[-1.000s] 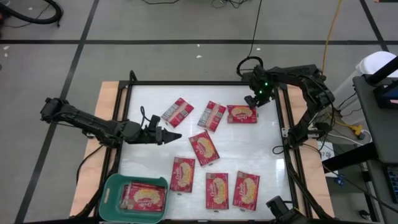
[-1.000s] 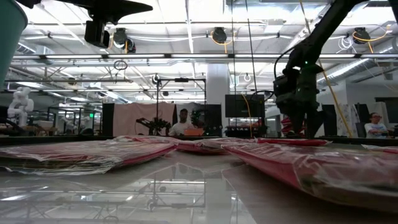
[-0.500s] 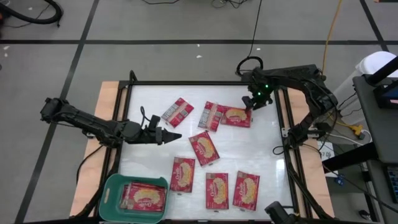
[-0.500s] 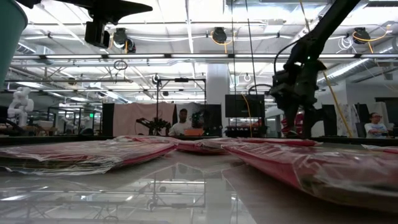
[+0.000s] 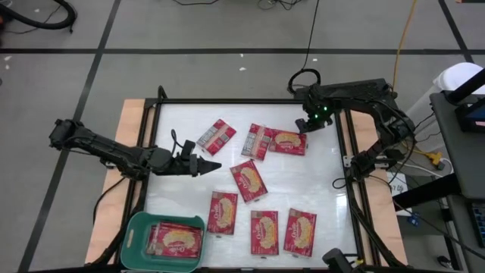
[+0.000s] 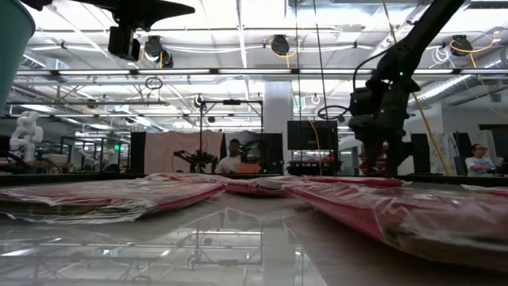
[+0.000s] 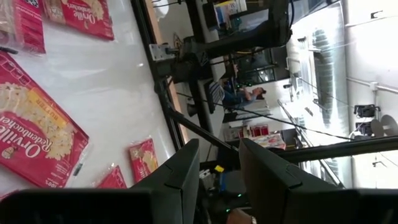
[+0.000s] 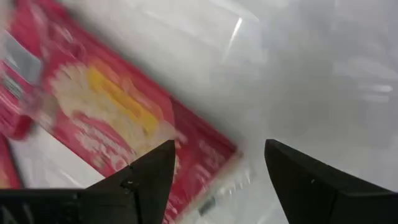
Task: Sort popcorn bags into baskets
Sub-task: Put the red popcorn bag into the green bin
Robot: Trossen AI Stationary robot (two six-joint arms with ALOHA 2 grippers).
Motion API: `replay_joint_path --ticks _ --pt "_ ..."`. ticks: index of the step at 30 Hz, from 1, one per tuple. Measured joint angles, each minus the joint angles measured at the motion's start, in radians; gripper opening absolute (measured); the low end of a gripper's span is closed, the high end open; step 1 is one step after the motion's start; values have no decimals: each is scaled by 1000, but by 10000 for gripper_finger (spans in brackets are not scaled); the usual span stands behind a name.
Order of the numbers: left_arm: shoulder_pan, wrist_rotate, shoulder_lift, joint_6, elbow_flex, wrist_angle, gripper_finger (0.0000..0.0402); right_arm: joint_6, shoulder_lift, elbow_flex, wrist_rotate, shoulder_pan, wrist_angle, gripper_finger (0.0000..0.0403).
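**Right gripper over the far bag, left arm waiting mid-table**

Up at the far right of the table (image 5: 326,163), the right gripper (image 5: 305,123) hangs just at the corner of a popcorn bag (image 5: 289,142), and its wrist view shows the two dark fingers (image 8: 146,180) spread wide with nothing between them, the red packet (image 8: 118,121) lying flat on the white surface below. That bag sits touching, maybe just overlapping, a second bag (image 5: 258,140) to its left. A third (image 5: 216,136) lies angled a little further left, apart from the pair.

Centre table, one bag (image 5: 248,180) rests tilted on its own. Along the near edge, three more in a row: one (image 5: 223,211), then another (image 5: 264,231), then the last (image 5: 300,231), close together but not stacked.

The basket (image 5: 136,231) is at the near left corner, teal, and it already holds at least one bag (image 5: 176,240) lying flat inside; whether more are under it, cannot tell.

The left gripper (image 5: 203,165) sits at the left-middle of the table, pointing toward the centre, close to the tilted centre bag but not touching it. Its wrist view shows the fingers (image 7: 180,177) parted by a narrow gap, empty.

From the low view, the right arm (image 6: 381,103) comes down at the far side behind the red packets (image 6: 103,197) spread across the foreground.
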Motion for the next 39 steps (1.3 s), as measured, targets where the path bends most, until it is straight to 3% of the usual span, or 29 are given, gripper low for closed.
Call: replay_joint_path --ticks 5,13,17,22,26,32,39 --pt "0 0 0 -3 0 1 118 -1 -7 -106 -71 25 89 242" --pt "0 0 0 -8 0 3 118 101 -11 -235 -79 83 243 228" --pt "3 0 0 -23 0 3 118 104 -21 -239 -71 115 259 178" --pt "18 -1 0 -23 0 3 118 130 -23 -240 -57 147 270 85" --pt "33 0 0 -13 0 4 118 166 -26 -241 -149 160 304 12" --pt "53 0 0 29 0 8 118 210 -76 -248 -333 181 325 2" --pt "87 2 0 97 1 31 118 297 -231 -244 -346 248 324 0"
